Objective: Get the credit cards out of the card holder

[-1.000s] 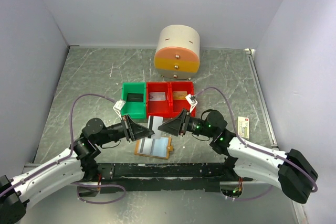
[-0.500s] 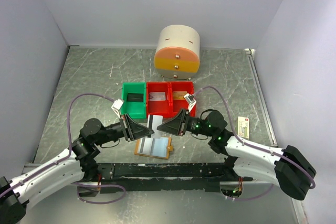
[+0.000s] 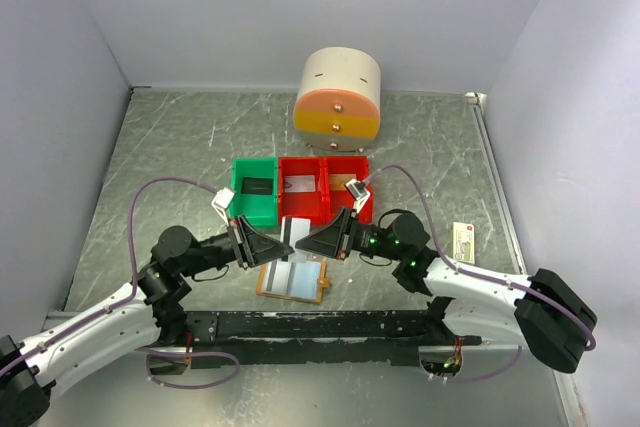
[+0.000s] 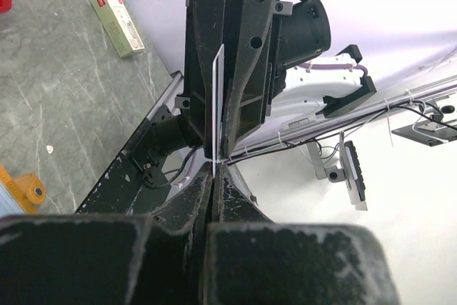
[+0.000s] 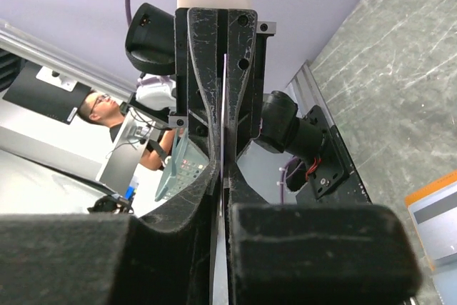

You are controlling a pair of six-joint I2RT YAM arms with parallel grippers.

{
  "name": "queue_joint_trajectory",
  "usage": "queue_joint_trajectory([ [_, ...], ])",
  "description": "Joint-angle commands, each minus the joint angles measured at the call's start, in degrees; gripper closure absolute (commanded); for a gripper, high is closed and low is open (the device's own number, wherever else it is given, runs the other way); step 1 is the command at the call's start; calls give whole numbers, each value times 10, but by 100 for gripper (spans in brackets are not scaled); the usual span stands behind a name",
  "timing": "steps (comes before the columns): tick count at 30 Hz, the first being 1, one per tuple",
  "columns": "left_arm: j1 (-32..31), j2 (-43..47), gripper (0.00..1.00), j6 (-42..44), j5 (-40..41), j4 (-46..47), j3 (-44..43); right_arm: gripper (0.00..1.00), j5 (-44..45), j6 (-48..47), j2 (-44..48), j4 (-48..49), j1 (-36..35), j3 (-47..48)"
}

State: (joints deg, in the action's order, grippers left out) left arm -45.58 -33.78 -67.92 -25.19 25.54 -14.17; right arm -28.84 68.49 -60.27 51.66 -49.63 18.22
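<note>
Right gripper has edged left and its jaws have clenched on the grey card, which the left gripper also pinches in shut jaws, clear of the open card holder on the tabletop, so a handover seems underway.

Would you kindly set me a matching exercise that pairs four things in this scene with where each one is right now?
Things:
1. grey card
2. card holder
3. green bin
4. small white box

Places:
A. lying open on the table
B. pinched between the left tool and the right tool
C. alone at the far right side
D. left of the red bins

Pairs: 1-B, 2-A, 3-D, 4-C
</note>
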Motion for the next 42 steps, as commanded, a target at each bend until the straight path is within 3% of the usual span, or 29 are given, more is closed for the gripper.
queue_joint_trajectory([
  [1,2,8,93,2,-10,22,5,95,10,9,6,47,-3,-6],
  [3,1,10,93,3,-10,16,3,96,11,9,8,53,-3,-9],
  [9,1,7,93,6,-13,13,0,81,30,8,25,32,-3,-12],
  [12,2,6,93,2,-16,20,3,80,45,12,28,26,-4,-14],
  [17,2,0,93,-5,-21,39,8,86,35,29,3,51,-3,-12],
  [23,1,-2,93,-5,-23,37,9,100,36,44,-14,76,-3,-17],
  [26,2,1,91,-3,-16,18,9,100,41,36,-8,58,-3,-18],
  [30,1,13,60,30,8,-83,-22,100,79,11,38,-26,-3,-22],
  [34,1,21,22,112,78,-297,-97,100,140,-24,104,-165,-2,-17],
  [38,2,4,4,171,164,-446,-164,100,226,-78,161,-392,-3,32],
  [42,2,-73,0,230,229,-548,-245,100,303,-143,177,-557,-3,94],
])
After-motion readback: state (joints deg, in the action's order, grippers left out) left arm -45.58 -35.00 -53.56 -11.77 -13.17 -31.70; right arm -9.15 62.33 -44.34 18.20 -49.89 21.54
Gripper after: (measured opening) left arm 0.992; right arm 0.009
